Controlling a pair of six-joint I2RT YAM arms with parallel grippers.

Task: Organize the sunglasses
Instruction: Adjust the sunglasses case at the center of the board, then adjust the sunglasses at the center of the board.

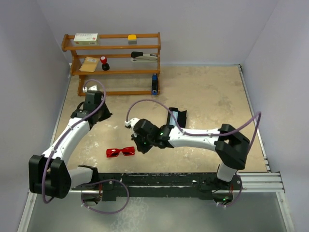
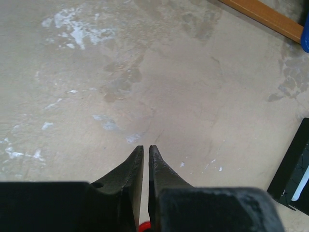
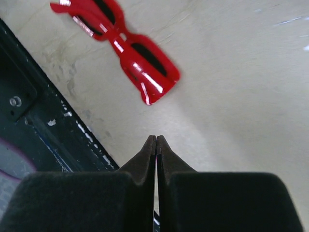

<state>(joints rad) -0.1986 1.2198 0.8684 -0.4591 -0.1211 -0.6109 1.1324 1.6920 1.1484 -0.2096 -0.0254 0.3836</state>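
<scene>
Red sunglasses [image 1: 120, 152] lie on the bench [image 1: 212, 96] near its front edge. The right claw [image 3: 155, 140], pressed shut and empty, hovers just beside them. The left claw [image 2: 146, 147], nearly closed, is well apart. A sound grasp requires opening the right claw, then straddling the bridge.

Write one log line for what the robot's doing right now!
sunglasses: on table, untouched | right gripper: shut, empty, near sunglasses | left gripper: nearly shut, empty

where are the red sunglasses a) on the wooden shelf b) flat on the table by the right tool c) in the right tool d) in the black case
B: the sunglasses lie flat on the table, just ahead of the shut, empty right tool.
</scene>
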